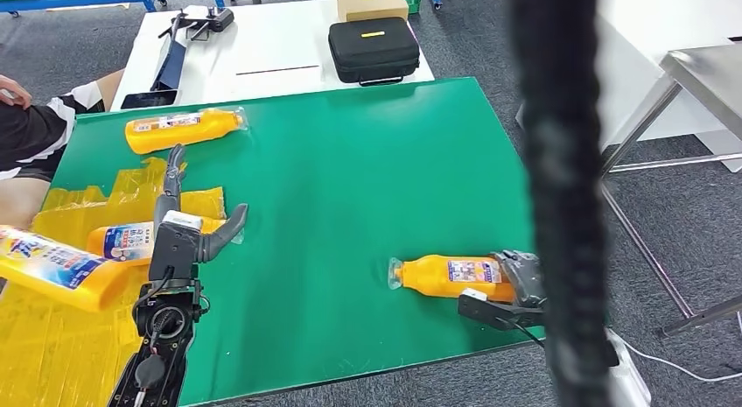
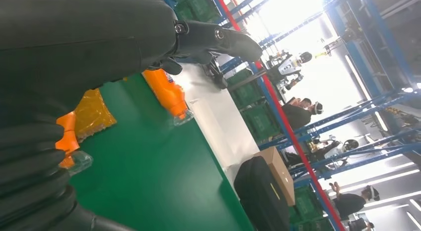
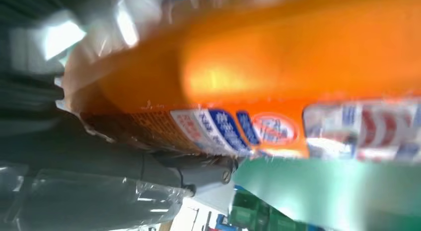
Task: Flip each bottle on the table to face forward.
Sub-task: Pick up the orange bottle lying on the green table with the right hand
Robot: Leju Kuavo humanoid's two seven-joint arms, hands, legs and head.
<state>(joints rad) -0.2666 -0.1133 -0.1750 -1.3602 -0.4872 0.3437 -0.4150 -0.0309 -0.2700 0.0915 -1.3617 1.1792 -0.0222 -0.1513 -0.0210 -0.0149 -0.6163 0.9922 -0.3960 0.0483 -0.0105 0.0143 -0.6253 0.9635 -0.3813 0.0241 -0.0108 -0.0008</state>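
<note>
Three orange bottles in clear wrap lie on the green table point(image 1: 367, 162). One bottle point(image 1: 184, 129) lies at the far left corner and appears in the left wrist view point(image 2: 168, 94). A second bottle point(image 1: 122, 242) rests on yellow bags, and my left hand point(image 1: 181, 235) hovers over it with fingers spread and nothing in them; its thumb point(image 2: 218, 39) points out over the table. Near the front right edge my right hand point(image 1: 518, 282) grips the base end of the third bottle point(image 1: 451, 276), label up. That bottle point(image 3: 278, 67) looms close over my fingers point(image 3: 149, 166).
A fourth bottle point(image 1: 52, 267) juts in at the left edge over the yellow bags point(image 1: 61, 337). A person's striped shorts are at the far left. Behind stands a white table with a black case point(image 1: 374, 48) and a box point(image 1: 372, 2). A dark blurred bar point(image 1: 560, 197) crosses the right side.
</note>
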